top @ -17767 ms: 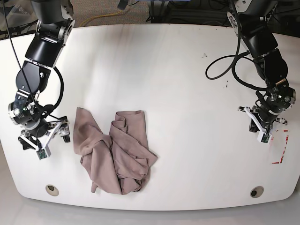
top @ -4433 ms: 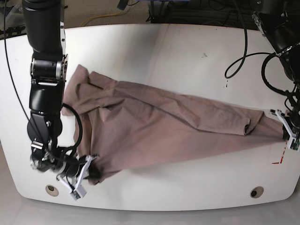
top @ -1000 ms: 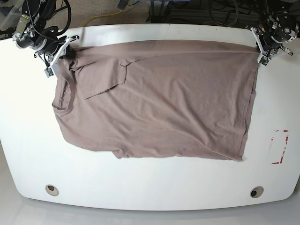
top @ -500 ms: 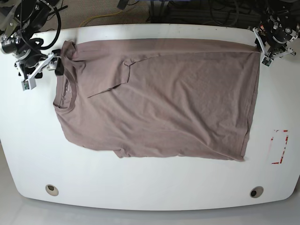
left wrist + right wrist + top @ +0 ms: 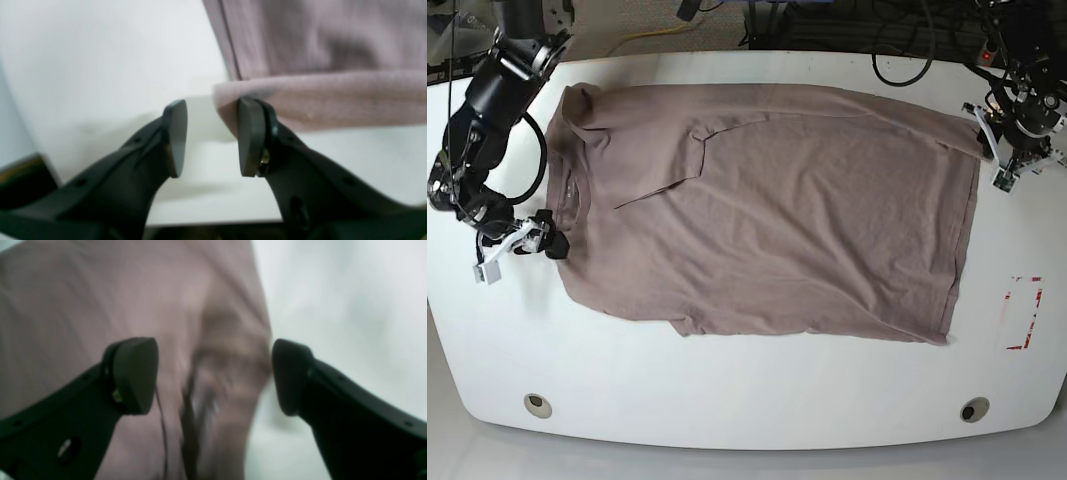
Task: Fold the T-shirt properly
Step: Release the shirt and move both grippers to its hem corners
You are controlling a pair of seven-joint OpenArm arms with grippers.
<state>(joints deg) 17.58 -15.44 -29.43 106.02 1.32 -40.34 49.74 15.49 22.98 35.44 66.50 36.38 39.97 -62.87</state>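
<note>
Right gripper (image 5: 525, 243): at the left of the base view, low beside the collar end of the shirt. Our wrist view shows its jaws standing wide apart, with a rumpled fold of cloth between them and neither pad touching it. They hold nothing.

T-shirt (image 5: 767, 210): a plain mauve-brown shirt spread nearly flat across most of the white counter (image 5: 757, 390). The collar lies to the left and the hem to the right. One sleeve is turned in over the chest near the upper left. Light wrinkles run across the body.

Left gripper (image 5: 1010, 150): at the right of the base view, by the upper hem corner. Our wrist view shows the jaws partly open with a clear gap. One pad sits against the folded hem edge, and the cloth's corner reaches between the pads, but they stand apart, so we judge nothing is gripped.

Done so far: we judge the spreading step is finished, since the shirt lies mostly smooth.

Left to do: only the far side is folded in so far. The near side needs folding over next, then the length.

Containers: we see none on the counter. A small red-marked patch (image 5: 1023, 312) lies at the right edge.
</note>
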